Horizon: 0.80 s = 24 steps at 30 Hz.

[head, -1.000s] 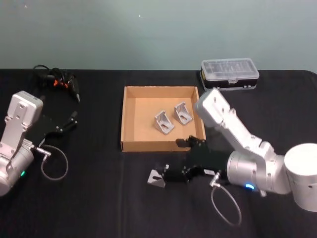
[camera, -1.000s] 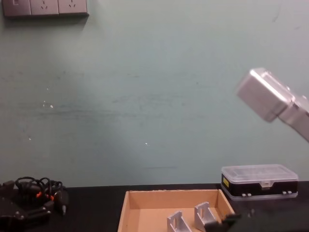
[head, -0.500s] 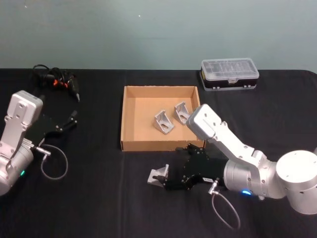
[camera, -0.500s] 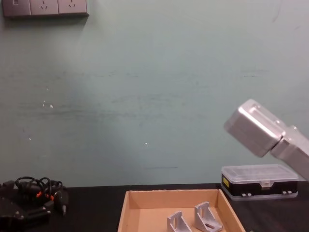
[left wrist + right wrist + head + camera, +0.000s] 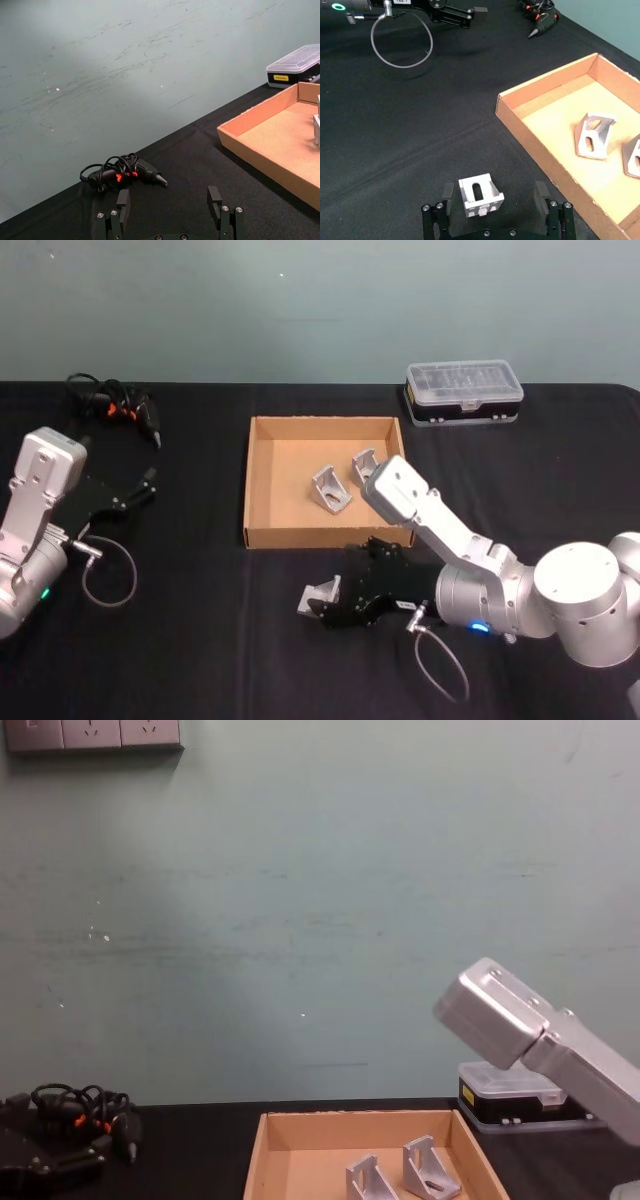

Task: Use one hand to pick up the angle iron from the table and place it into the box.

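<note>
— Where's the angle iron [image 5: 480,195] right now?

— On the table [image 5: 200,640], toward the front edge, just in front of the box [image 5: 247,490] and a little apart from its near wall. The right gripper [image 5: 493,192] is low over it with its fingers spread, one on each side. I can see a gap on both sides, so nothing is pinched yet.

— And the other arm?

— The left gripper [image 5: 169,200] hangs near the left edge of the table, spread too and holding nothing.

— What could spoil it from here?

— The closing, I'd say. If one finger meets the piece first, it could slide or twist on that smooth black top and end up gripped by a corner. The slanted sides might also let it squirt out.

— And once it's lifted?

— The near wall is right in the way. If it's carried too low, the piece could clip the cardboard and shove the box back. Two brackets [image 5: 331,487] already lie inside, so a careless drop could land on them.
</note>
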Available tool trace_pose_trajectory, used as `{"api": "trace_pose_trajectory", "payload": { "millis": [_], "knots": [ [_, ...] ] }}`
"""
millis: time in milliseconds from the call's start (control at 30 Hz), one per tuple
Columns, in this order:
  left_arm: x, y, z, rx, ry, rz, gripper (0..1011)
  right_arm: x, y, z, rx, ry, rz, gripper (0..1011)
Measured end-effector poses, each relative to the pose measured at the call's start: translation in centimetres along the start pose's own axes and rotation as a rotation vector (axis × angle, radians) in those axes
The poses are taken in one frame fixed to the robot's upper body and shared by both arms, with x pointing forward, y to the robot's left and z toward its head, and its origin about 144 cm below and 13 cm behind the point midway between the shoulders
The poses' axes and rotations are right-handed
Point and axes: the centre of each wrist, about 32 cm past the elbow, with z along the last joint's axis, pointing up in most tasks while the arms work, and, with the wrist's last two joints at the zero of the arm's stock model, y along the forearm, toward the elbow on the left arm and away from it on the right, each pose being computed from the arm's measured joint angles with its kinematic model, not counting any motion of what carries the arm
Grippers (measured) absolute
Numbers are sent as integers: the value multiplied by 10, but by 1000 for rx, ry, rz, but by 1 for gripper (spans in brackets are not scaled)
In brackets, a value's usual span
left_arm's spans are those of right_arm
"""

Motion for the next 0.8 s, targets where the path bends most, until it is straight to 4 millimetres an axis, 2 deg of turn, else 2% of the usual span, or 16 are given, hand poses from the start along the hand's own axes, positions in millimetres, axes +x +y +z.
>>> {"api": "trace_pose_trajectory", "payload": {
  "millis": [800],
  "knots": [
    [0,0,0,0,0,0,1011,1,4,-5,0,24,-1,985]
  ]
}}
